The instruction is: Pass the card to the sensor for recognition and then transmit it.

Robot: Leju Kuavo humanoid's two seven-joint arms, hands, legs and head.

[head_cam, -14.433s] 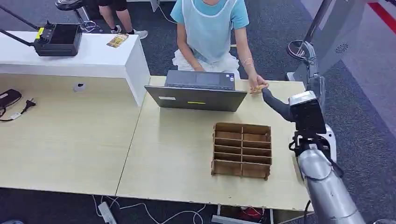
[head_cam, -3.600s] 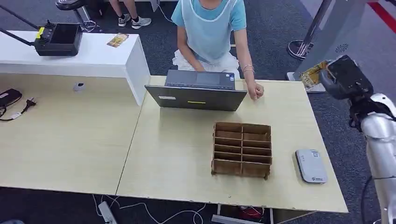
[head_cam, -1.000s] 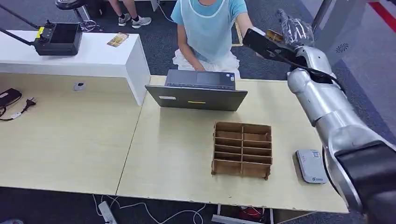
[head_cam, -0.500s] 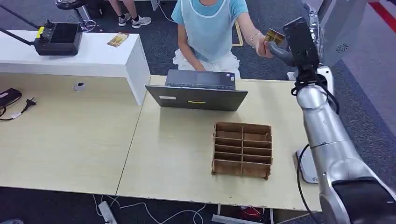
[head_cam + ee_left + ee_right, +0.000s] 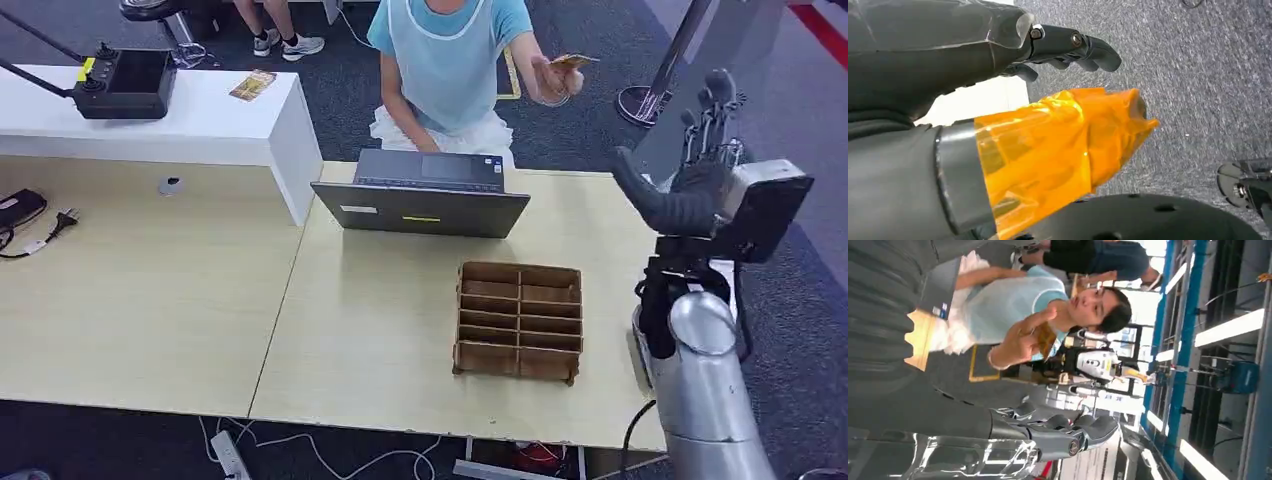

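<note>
The small yellow-brown card (image 5: 572,60) is pinched in the raised hand of the person in the light blue top (image 5: 445,60), behind the table. The card (image 5: 1045,337) and that person's hand also face me in the right wrist view. My right hand (image 5: 690,180) hangs above the table's right edge, below and to the right of the card, fingers (image 5: 1058,435) spread upward and holding nothing. My left hand (image 5: 998,100) hangs over grey carpet with nothing in it, its thumb wrapped in orange tape (image 5: 1063,150). My right forearm covers the spot where the white sensor lay.
An open grey laptop (image 5: 420,205) stands in front of the person. A wooden divider box (image 5: 518,320) sits at the table's front right. At the left, a white counter (image 5: 200,130) carries a black controller (image 5: 125,85) and another card (image 5: 252,86). A stanchion base (image 5: 640,100) stands behind my hand.
The person has taken the card out of my right hand and lifted it away. My right hand has risen slightly near the table's right edge, empty.
</note>
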